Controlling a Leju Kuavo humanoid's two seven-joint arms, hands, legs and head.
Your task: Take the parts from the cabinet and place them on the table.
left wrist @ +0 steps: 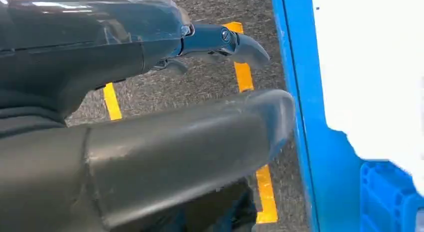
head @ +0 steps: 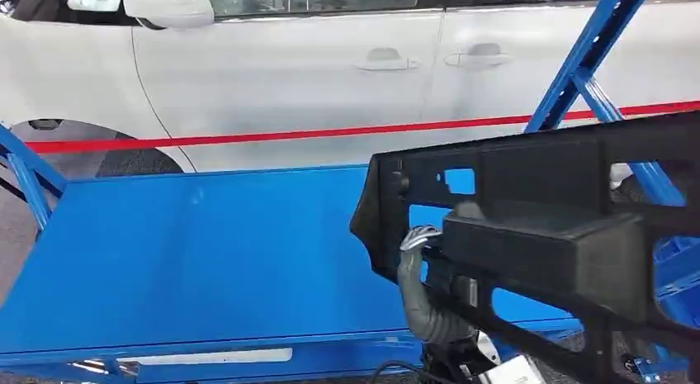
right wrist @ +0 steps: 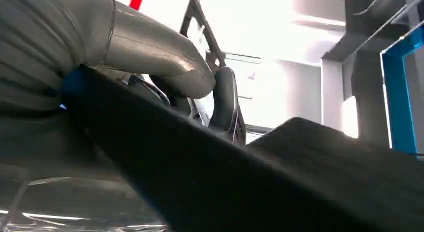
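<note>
One large black moulded plastic frame part (head: 536, 235) is gripped by the right hand (right wrist: 165, 77) above the flat blue metal bench (head: 206, 252); placement remains. Left hand (left wrist: 150, 112) spread, holding nothing.

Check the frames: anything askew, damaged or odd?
Nothing damaged. The black plastic part is held tilted above the blue table, not yet set down. The right hand grips its frame; the left hand holds nothing.
</note>
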